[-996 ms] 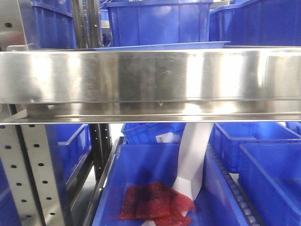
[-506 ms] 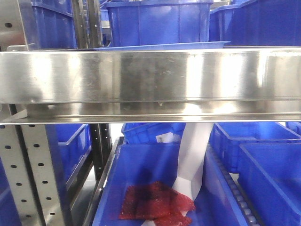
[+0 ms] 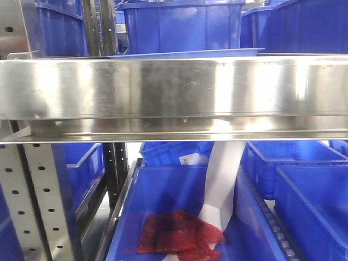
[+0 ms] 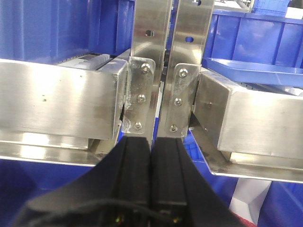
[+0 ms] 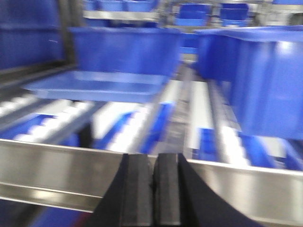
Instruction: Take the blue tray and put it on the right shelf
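Note:
The blue tray point(image 3: 185, 53) lies flat on the right shelf point(image 3: 174, 89); in the front view only its thin rim shows above the shelf's shiny steel lip. The left wrist view has the blue tray point(image 4: 255, 71) on the right shelf point(image 4: 265, 118), right of two steel uprights. My left gripper point(image 4: 152, 142) is shut and empty, below and in front of those uprights. The blurred right wrist view shows the blue tray point(image 5: 99, 85) on rollers at the left, behind the shelf lip point(image 5: 57, 165). My right gripper point(image 5: 155, 158) is shut and empty in front of that lip.
Deep blue bins point(image 3: 182, 27) stand behind the tray, one point(image 5: 255, 75) close on its right. A second steel shelf point(image 4: 57, 101) adjoins on the left. Below, a blue bin point(image 3: 179, 217) holds red mesh bags point(image 3: 179, 234) and white paper. Perforated grey uprights point(image 3: 38, 201) stand at the lower left.

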Robot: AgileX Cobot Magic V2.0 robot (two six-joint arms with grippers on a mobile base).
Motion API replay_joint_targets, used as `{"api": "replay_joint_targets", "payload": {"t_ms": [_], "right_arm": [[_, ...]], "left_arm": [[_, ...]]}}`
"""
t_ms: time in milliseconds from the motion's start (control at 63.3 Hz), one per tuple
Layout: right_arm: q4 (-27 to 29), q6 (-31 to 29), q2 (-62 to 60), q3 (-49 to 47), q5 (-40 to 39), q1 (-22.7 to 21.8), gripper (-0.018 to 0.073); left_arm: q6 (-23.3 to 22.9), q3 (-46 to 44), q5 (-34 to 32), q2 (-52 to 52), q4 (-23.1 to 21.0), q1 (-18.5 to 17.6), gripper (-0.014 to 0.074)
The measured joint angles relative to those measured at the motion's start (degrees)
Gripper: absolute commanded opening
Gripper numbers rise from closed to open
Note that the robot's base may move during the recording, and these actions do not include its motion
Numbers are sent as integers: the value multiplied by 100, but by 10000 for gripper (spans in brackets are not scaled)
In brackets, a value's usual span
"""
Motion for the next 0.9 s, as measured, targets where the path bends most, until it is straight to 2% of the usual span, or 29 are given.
{"api": "replay_joint_targets", "payload": {"t_ms": [142, 269, 348, 427, 901], "right_arm": [[227, -315, -415, 673, -347, -603, 55], [349, -315, -908, 1489, -859, -806, 55], [397, -315, -1042, 2004, -1249, -831, 55], [397, -362, -1057, 2179, -1266, -845, 55], [397, -370, -1071, 2206, -1275, -849, 55]], "left_arm": [[0, 0, 0, 0, 0, 0, -48], [0, 0, -9, 0, 0, 0, -48], [0, 0, -9, 0, 0, 0, -48], [0, 0, -24, 0, -8, 0, -48], [0, 0, -28, 0, -8, 0, -48]]}}
